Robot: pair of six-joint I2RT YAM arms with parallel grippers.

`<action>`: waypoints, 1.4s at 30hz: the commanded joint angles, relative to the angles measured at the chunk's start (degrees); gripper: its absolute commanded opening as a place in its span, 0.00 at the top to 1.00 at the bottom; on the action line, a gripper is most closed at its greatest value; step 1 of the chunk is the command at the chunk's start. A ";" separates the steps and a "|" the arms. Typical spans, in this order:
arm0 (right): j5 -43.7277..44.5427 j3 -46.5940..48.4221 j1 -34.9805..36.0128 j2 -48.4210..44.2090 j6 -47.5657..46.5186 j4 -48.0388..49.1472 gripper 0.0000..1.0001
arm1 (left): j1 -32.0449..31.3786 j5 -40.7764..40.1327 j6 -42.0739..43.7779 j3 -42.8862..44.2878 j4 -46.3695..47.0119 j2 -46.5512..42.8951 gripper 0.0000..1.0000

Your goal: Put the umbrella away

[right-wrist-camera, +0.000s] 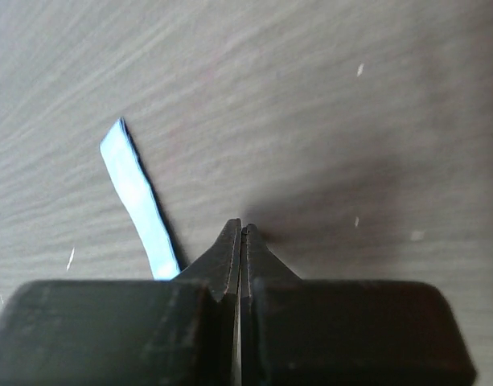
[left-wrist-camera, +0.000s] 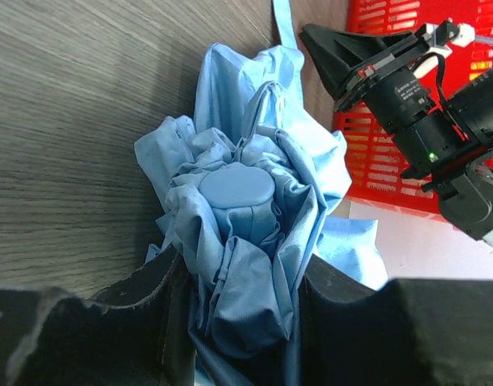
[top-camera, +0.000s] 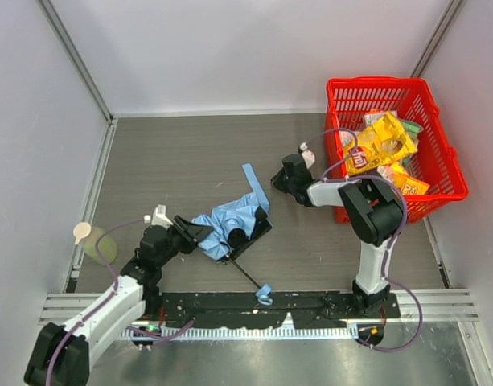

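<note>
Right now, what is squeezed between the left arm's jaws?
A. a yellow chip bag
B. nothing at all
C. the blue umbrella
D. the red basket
C. In the left wrist view, the crumpled blue umbrella is pinched between the left jaws, while the yellow chip bag lies in the red basket on the other side.
</note>
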 commanded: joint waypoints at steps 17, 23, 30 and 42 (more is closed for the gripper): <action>-25.98 -4.66 -3.75 -6.00 -9.57 -9.38 0.43 | -0.90 -9.71 -0.12 1.87 -4.44 -4.64 1.00; -32.15 -10.51 -2.35 -0.30 3.72 18.74 0.53 | -0.81 -9.63 -0.38 2.75 -4.97 -4.03 1.00; -28.21 -3.83 -2.87 5.69 7.16 22.29 0.95 | -0.99 -12.43 -0.55 3.89 -2.60 -0.52 1.00; -10.36 -2.34 -5.77 13.06 6.45 39.52 0.99 | -5.82 -22.89 -7.14 5.39 0.74 12.14 1.00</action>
